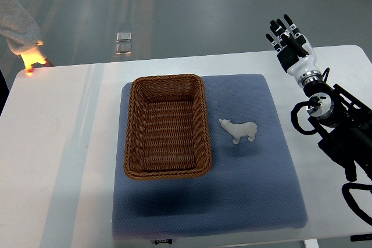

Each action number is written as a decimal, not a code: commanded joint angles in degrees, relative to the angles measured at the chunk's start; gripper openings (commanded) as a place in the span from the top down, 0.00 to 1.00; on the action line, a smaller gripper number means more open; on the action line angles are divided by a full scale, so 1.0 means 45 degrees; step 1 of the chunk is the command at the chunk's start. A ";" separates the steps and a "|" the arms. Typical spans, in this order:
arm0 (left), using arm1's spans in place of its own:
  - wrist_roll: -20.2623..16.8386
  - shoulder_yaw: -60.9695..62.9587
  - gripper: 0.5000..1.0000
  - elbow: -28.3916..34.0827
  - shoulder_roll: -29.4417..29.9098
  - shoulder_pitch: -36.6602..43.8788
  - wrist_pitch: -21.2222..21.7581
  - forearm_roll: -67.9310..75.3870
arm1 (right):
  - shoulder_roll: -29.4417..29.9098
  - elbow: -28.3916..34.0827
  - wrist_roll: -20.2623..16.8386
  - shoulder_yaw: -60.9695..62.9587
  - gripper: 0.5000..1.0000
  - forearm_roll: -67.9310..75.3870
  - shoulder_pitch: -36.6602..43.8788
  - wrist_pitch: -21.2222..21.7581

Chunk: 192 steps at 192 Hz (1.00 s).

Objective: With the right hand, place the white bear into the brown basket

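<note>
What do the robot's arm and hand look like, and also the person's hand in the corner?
The right hand has black fingers with small white segments and a white and black palm shell. A silver ring joins it to the wrist. The forearm is a black frame with looping black cables. The person's hand at the table's far left corner glows orange and comes out of a grey sleeve.
</note>
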 commanded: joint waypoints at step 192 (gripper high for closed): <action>-0.0020 0.0002 0.00 -0.0237 0.0000 0.0000 -0.0176 0.0098 | -0.4822 0.4786 -0.4101 -1.0899 0.15 -1.0175 0.6992 0.2734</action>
